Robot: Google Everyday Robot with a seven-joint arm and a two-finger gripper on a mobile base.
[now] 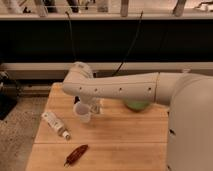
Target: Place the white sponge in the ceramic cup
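The ceramic cup [81, 113] is a small white tapered cup standing on the wooden table [120, 135], left of centre. My arm reaches in from the right and bends down over it. My gripper [94, 106] hangs just right of the cup's rim, close against it and largely hidden under the arm. The white sponge does not show; I cannot tell whether it is in the gripper or in the cup.
A green bowl [137, 105] sits behind the arm to the right of the cup. A long white tube bottle [56, 125] lies to the cup's left. A dark red pepper-like object [76, 154] lies near the front edge. A dark wall with cables stands behind.
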